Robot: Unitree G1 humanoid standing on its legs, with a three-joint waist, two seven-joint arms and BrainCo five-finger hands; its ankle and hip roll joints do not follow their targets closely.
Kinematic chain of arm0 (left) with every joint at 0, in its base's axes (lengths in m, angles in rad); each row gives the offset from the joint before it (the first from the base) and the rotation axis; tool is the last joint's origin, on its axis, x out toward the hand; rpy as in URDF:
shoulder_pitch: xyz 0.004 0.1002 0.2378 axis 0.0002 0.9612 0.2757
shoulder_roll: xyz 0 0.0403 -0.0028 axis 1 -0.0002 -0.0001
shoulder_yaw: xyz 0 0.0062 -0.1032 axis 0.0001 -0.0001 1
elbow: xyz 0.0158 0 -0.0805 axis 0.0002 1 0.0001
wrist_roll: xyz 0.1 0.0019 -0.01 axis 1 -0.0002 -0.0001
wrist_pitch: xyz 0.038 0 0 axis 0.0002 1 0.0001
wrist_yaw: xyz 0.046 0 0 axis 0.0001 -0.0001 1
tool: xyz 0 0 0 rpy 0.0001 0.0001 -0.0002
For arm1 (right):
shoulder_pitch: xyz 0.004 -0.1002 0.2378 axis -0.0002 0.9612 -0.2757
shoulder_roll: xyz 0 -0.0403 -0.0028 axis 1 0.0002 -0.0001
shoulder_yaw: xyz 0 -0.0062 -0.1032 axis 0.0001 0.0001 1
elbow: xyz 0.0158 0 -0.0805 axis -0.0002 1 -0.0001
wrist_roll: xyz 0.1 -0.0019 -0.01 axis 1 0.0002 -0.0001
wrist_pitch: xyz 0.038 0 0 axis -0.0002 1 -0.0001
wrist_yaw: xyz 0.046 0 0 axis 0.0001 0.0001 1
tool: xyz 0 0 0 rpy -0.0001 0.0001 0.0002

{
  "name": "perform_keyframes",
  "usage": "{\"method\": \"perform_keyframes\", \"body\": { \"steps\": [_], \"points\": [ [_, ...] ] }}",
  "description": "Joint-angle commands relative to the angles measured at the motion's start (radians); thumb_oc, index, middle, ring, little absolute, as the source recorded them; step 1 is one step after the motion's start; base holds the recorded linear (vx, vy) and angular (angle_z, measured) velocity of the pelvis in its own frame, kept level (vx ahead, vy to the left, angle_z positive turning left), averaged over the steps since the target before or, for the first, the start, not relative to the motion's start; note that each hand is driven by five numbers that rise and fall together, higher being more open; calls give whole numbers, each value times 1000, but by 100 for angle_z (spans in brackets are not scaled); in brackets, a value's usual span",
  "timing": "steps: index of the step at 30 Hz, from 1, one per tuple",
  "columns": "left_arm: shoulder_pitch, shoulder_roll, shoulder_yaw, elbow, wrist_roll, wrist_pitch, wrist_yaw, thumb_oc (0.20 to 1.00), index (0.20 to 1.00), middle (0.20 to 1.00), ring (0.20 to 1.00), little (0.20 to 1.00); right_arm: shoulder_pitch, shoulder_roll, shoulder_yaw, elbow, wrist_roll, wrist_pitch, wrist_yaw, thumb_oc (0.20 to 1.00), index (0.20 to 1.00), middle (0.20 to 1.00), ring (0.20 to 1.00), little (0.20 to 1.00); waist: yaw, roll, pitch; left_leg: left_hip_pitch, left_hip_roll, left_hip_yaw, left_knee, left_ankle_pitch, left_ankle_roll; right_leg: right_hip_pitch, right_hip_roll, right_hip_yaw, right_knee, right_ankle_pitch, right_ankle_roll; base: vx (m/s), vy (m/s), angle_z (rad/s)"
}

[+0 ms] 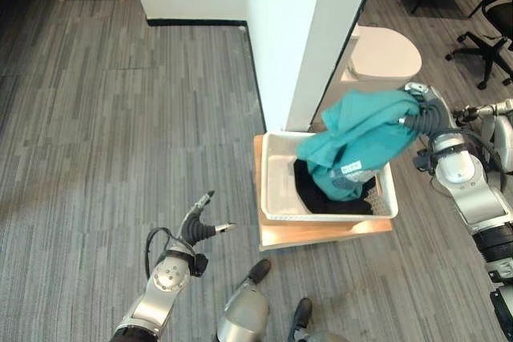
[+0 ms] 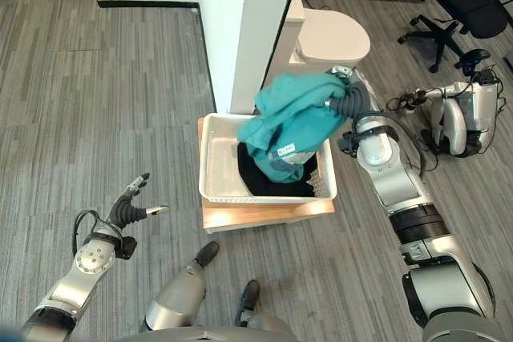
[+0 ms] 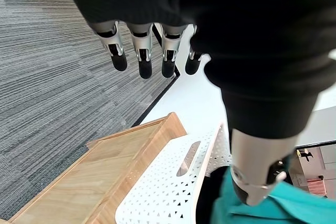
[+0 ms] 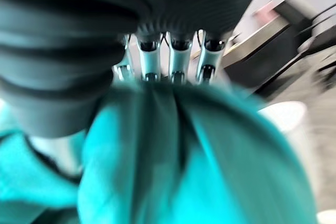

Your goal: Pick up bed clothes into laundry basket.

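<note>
L hand [image 1: 195, 228] loose, empty, left of basket | R hand [image 1: 420, 111] grips teal garment [image 1: 359, 138] over white laundry basket [image 1: 276, 190] | risk: cloth drapes over rim, slides out

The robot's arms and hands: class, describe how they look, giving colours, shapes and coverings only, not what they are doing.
Both arms are silver-grey, built of rounded segments with round joint housings and black bands. The left hand and right hand each wear a dark ribbed cover over the palm and thumb base. Their fingers are slim and silver with dark rounded tips, set in a row, with a thicker thumb apart.
</note>
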Motion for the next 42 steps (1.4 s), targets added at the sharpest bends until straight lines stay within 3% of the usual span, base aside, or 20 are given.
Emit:
{"method": "perform_keyframes", "body": {
  "steps": [1,12,17,18,19,21,25,26,28,29,31,32,33,35,38,40,41,42],
  "points": [
    [18,5,-25,-15,-49,-29,-7,1000,1000,1000,1000,1000,-96,-75,-20,23,-19,-17,-87,1000,1000,1000,1000,1000,-17,37,-80,34,55,86,-44,-14,-17,40,-8,20,114,-152,46,-4,35,-6],
    [-20,-29,-34,-66,-68,-38,5,1000,1000,1000,1000,1000,82,-60,-247,-100,9,-57,-184,1000,1000,1000,1000,1000,-88,54,-129,93,55,125,-46,-43,-6,74,-20,38,110,-147,50,15,37,-14],
    [-25,-45,-2,-134,-76,-42,-10,1000,1000,1000,1000,1000,404,97,-399,-311,47,-117,-123,1000,1000,1000,1000,1000,-157,92,-149,112,61,155,-45,-42,2,69,-24,65,115,-133,54,-30,51,-17],
    [-22,-43,-4,-136,-76,-42,-11,1000,1000,1000,1000,1000,412,100,-403,-319,46,-114,-121,1000,1000,1000,1000,1000,-154,91,-151,113,61,155,-45,-43,2,69,-24,66,115,-133,54,15,29,-38],
    [-6,-49,6,-165,-62,-46,-10,1000,1000,1000,1000,1000,511,176,-422,-363,50,-131,-94,1000,1000,1000,1000,1000,-179,105,-160,124,65,171,-46,-50,4,65,-26,79,120,-132,54,9,31,-45],
    [6,-58,14,-192,-60,-48,-11,1000,1000,1000,1000,1000,580,216,-403,-378,35,-140,-69,1000,1000,1000,1000,1000,-203,116,-158,132,69,186,-44,-53,7,58,-21,95,130,-132,51,-22,27,-39],
    [24,-57,26,-203,-50,-47,-7,1000,1000,1000,1000,1000,617,235,-368,-387,14,-151,-47,1000,1000,1000,1000,1000,-212,129,-145,144,85,207,-39,-53,12,20,32,118,208,-147,28,-84,16,-41],
    [38,-56,44,-214,-44,-53,15,1000,1000,1000,1000,1000,629,234,-347,-411,-6,-159,-25,1000,1000,1000,1000,1000,-239,155,-115,157,106,206,-40,-49,13,-43,108,131,320,-144,57,-102,46,-23],
    [48,-60,61,-214,-44,-56,27,1000,1000,1000,1000,1000,657,239,-354,-453,-22,-169,-15,1000,1000,1000,1000,1000,-273,169,-98,145,101,195,-37,-41,13,-89,180,197,417,-190,94,-42,44,-4],
    [47,-61,64,-209,-44,-56,29,1000,1000,1000,1000,1000,677,245,-362,-475,-25,-173,-11,1000,1000,1000,1000,1000,-294,174,-96,130,92,180,-33,-28,12,-83,213,263,415,-214,84,22,26,13],
    [41,-64,59,-175,-48,-59,32,1000,1000,1000,1000,1000,731,254,-389,-523,-29,-188,-5,1000,1000,1000,1000,1000,-341,181,-89,81,74,137,-14,2,-5,-59,256,439,381,-236,29,6,-1,104],
    [38,-57,59,-159,-56,-68,33,1000,1000,1000,1000,1000,744,253,-391,-545,-20,-196,5,1000,1000,1000,1000,1000,-347,188,-85,47,73,146,6,2,-18,-33,241,470,323,-225,2,-84,-62,182],
    [41,-52,60,-157,-58,-75,36,1000,1000,1000,1000,1000,748,236,-380,-563,-28,-208,8,1000,1000,1000,1000,1000,-336,189,-82,22,78,165,14,8,-32,-11,224,476,280,-209,-21,-142,-141,158],
    [83,-52,79,-172,-57,-90,39,1000,1000,1000,1000,1000,754,200,-358,-612,-51,-236,14,1000,1000,1000,1000,1000,-297,195,-86,9,94,186,10,12,-60,61,172,427,182,-188,-40,-99,-237,50],
    [135,-75,122,-201,-72,-102,40,1000,1000,1000,1000,1000,716,165,-334,-663,-81,-254,2,1000,1000,1000,1000,1000,-267,219,-96,-22,118,165,-17,45,-95,103,162,382,120,-194,-46,-134,-193,162],
    [150,-95,138,-206,-91,-108,44,1000,1000,1000,1000,1000,679,157,-318,-674,-87,-255,-8,1000,1000,1000,1000,1000,-264,231,-79,-54,118,173,-1,36,-107,96,155,366,117,-198,-56,-249,-105,136],
    [145,-110,132,-203,-101,-108,47,1000,1000,1000,1000,1000,664,152,-312,-683,-86,-255,-13,1000,1000,1000,1000,1000,-280,222,-72,-64,108,222,25,-2,-98,96,148,365,130,-214,-59,-205,-38,91],
    [144,-111,133,-203,-102,-107,47,1000,1000,1000,1000,1000,661,151,-311,-682,-86,-255,-13,1000,1000,1000,1000,1000,-281,225,-70,-70,110,221,31,0,-98,93,150,366,129,-209,-58,-245,-28,116]
  ]
}}
